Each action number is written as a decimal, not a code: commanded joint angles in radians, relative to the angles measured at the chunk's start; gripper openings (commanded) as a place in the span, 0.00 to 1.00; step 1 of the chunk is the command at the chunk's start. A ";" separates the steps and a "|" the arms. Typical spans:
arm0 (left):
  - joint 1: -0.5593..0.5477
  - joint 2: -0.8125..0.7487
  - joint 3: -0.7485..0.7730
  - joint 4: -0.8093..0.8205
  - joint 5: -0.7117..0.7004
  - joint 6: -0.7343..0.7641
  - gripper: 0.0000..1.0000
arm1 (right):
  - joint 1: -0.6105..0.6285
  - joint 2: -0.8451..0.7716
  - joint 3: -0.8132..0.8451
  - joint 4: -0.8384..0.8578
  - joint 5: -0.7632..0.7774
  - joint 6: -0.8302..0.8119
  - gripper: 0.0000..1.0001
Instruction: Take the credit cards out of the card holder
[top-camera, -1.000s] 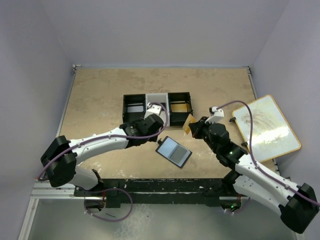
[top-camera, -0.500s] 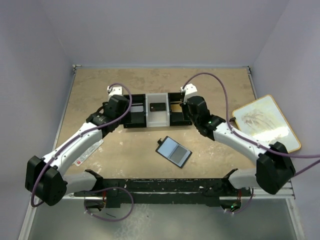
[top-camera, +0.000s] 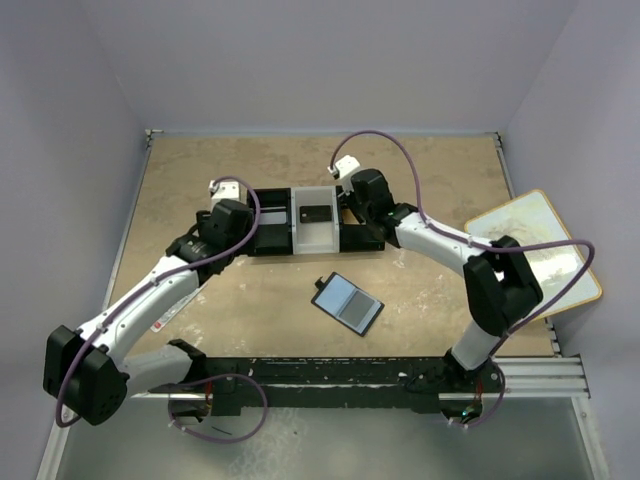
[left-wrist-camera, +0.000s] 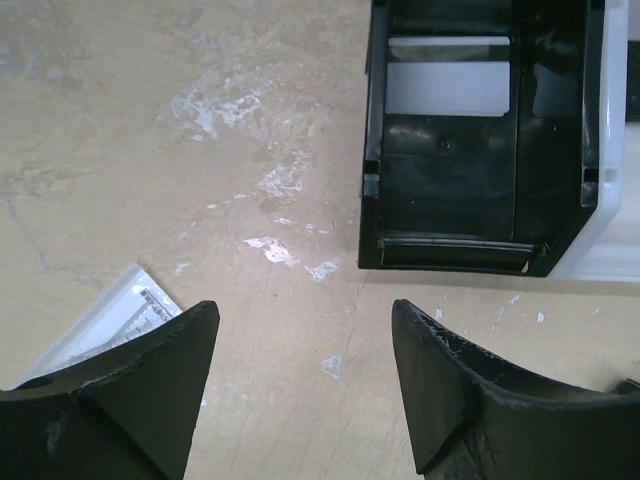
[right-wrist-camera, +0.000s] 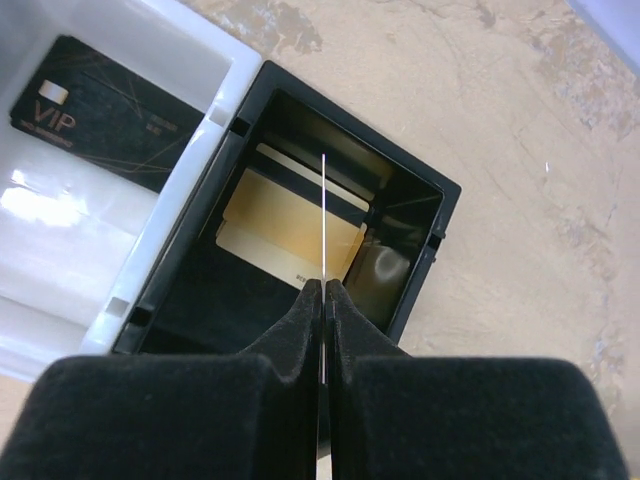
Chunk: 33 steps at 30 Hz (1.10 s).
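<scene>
Well, the right gripper (right-wrist-camera: 326, 284) is pinched tight on a thin credit card (right-wrist-camera: 326, 215) seen edge-on, above the black box (right-wrist-camera: 440, 192) at the tray's (top-camera: 317, 238) 3 o'clock end, where a gold card (right-wrist-camera: 285, 235) lies flat. A dark VIP card (right-wrist-camera: 100, 115) lies in the white middle box (right-wrist-camera: 60, 235). The left gripper (left-wrist-camera: 300, 310) is wide open and holds nothing, at the tray's 9 o'clock. The black card holder (top-camera: 347, 302) lies on the table (top-camera: 200, 170) at the tray's 6 o'clock, apart from both arms.
</scene>
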 joint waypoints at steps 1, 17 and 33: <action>0.005 -0.073 0.003 0.024 -0.106 0.010 0.68 | -0.007 0.033 0.065 0.010 -0.018 -0.162 0.00; 0.006 -0.047 0.010 0.018 -0.121 0.005 0.71 | -0.041 0.194 0.109 0.093 -0.027 -0.309 0.02; 0.006 -0.036 0.011 0.015 -0.119 0.008 0.71 | -0.058 0.245 0.140 -0.005 -0.158 -0.347 0.09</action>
